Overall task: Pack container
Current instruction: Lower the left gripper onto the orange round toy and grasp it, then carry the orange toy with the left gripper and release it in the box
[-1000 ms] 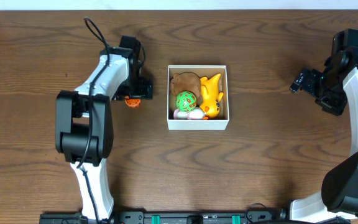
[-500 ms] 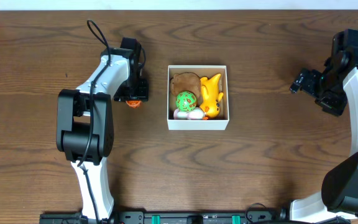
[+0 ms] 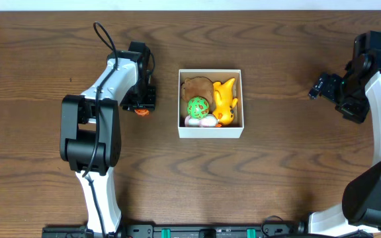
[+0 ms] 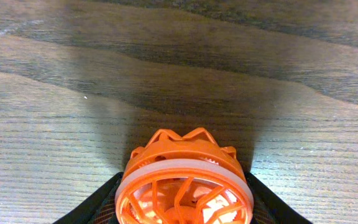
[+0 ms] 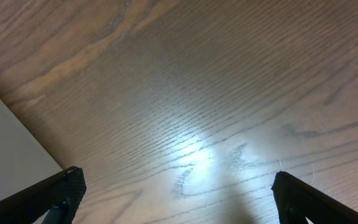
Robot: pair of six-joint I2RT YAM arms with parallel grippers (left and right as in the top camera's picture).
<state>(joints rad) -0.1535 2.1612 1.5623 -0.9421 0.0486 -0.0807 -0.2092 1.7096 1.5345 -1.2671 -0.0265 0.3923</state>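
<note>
While low at the table (image 4: 48,130), left pincer (image 4: 184,210) snug on orange ball (image 4: 184,177) (right pincer (image 5: 176,186) agape, empty).

One container (image 3: 210,131), a white open-top cardboard box. Five toys in all, one of each kind: one brown plush toy (image 3: 194,86), one green ball with red-orange markings, one yellow animal figure (image 3: 224,99), one pale pink-and-white piece (image 3: 200,121) — too small to name more exactly — and one orange lattice toy (image 4: 184,180). Two grippers: one left gripper (image 3: 141,99), one right gripper (image 5: 179,186).
</note>
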